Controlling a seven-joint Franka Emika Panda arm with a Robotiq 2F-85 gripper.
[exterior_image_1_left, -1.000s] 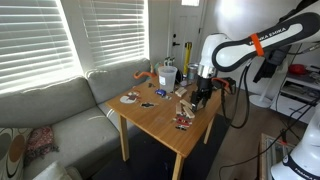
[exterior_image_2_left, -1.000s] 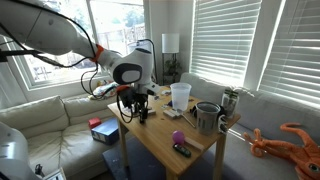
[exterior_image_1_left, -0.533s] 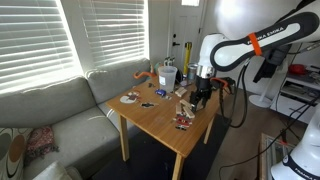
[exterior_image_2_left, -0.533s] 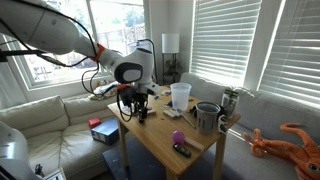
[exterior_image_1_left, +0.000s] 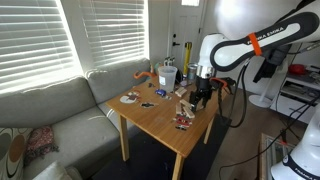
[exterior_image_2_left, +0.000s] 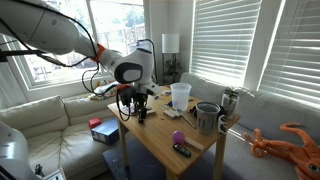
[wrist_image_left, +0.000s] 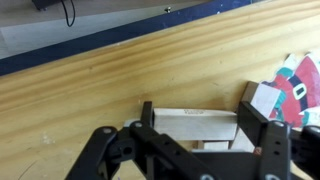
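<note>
Crosswise in the wrist view, wooden block (wrist_image_left: 195, 125), short ends in wide grip of the end effector (wrist_image_left: 198, 112).

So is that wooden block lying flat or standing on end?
Lying flat: the wooden block rests lengthwise on the table, between the fingers of the tool.

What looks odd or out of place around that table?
Nothing looks spilled or broken. Only the orange toy octopus sprawled beside the table seems out of place; the pincer clasps a wooden block.
</note>
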